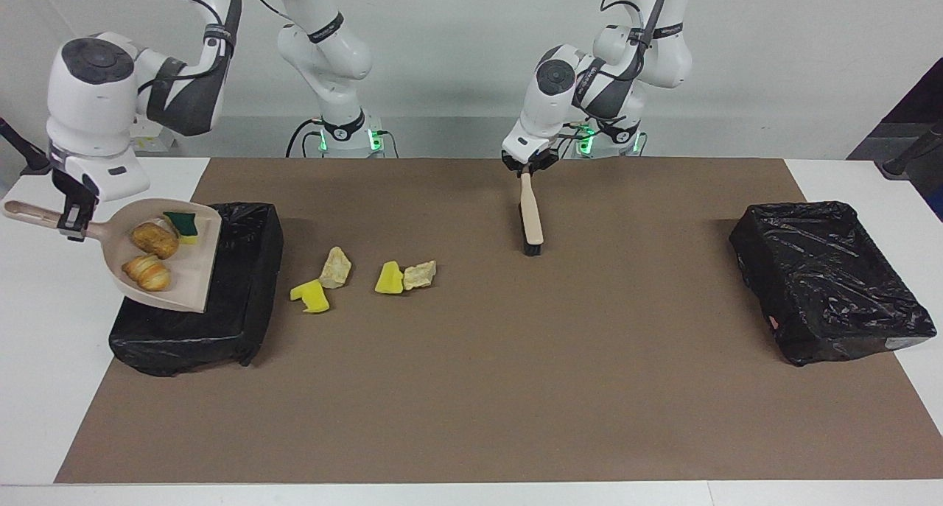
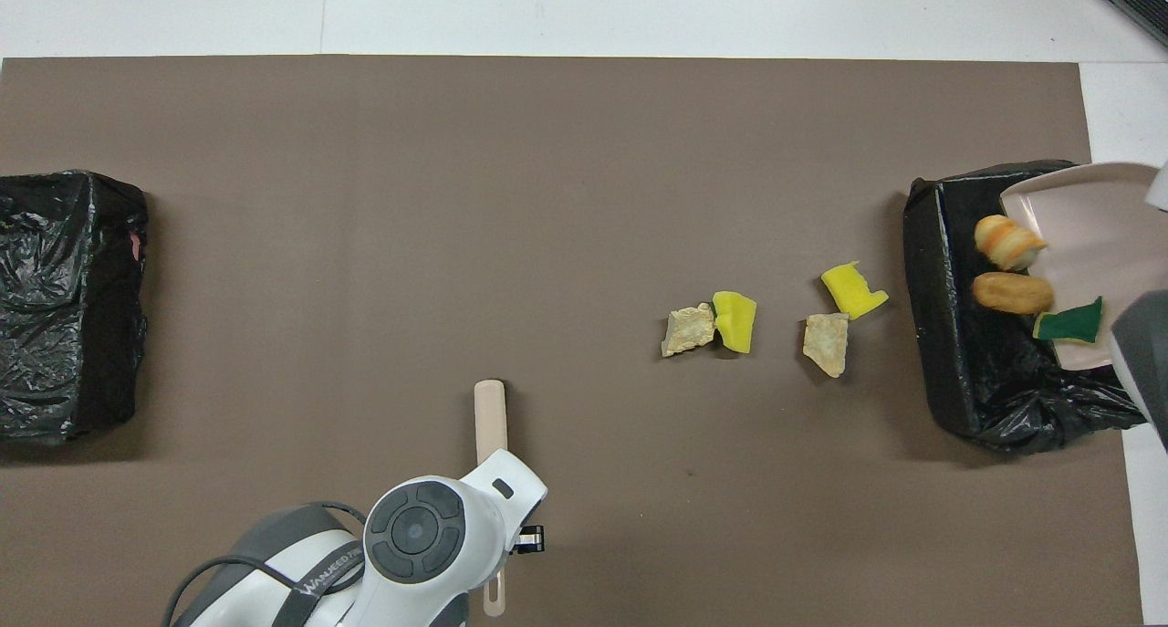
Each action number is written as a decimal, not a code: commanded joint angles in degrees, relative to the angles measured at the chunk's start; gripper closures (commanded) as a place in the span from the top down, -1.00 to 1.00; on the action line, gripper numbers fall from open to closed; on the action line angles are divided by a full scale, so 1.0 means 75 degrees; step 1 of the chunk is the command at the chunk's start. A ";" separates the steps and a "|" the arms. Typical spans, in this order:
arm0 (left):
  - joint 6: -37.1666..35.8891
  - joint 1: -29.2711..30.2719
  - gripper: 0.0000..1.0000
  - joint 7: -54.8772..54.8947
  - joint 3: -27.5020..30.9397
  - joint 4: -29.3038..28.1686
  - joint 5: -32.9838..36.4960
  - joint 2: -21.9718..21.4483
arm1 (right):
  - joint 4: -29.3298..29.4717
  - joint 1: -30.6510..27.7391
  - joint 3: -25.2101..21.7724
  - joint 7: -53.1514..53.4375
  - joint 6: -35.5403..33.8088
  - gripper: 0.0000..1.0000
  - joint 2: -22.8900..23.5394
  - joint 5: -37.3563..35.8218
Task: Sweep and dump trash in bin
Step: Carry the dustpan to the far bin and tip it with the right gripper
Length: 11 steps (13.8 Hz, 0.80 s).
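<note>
While right hand (image 1: 74, 222) is gripping dustpan (image 1: 188, 270) over bin (image 1: 243, 285), dumping is under way: dustpan tilted. Left hand (image 1: 527, 169), grip unclear, is at brush (image 1: 530, 219).

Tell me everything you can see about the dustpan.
The dustpan is pale beige plastic with a flat scoop and a long handle. The right gripper holds it by the handle, raised and tilted over the black-lined bin at the right arm's end. It carries two bread rolls and a yellow-green sponge.
</note>
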 commanded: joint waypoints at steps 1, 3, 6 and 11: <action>0.0127 -0.0016 -0.09 -0.0114 0.0064 -0.0168 0.0087 -0.0083 | -0.0088 0.0250 0.0030 0.0725 -0.0424 -1.00 -0.0143 -0.0505; 0.0115 -0.0005 -0.12 -0.0114 0.0064 -0.0168 0.0087 -0.0083 | -0.0053 0.0262 0.0030 0.0751 -0.0460 -1.00 -0.0132 -0.0564; 0.0104 -0.0005 -0.11 -0.0091 0.0064 -0.0168 0.0087 -0.0083 | -0.0017 0.0262 0.0030 0.0728 -0.0460 -1.00 -0.0120 -0.0681; 0.0103 0.0019 -0.20 -0.0079 0.0064 -0.0156 0.0087 -0.0072 | 0.0264 0.0273 0.0112 0.0960 -0.0483 -1.00 -0.0061 -0.0507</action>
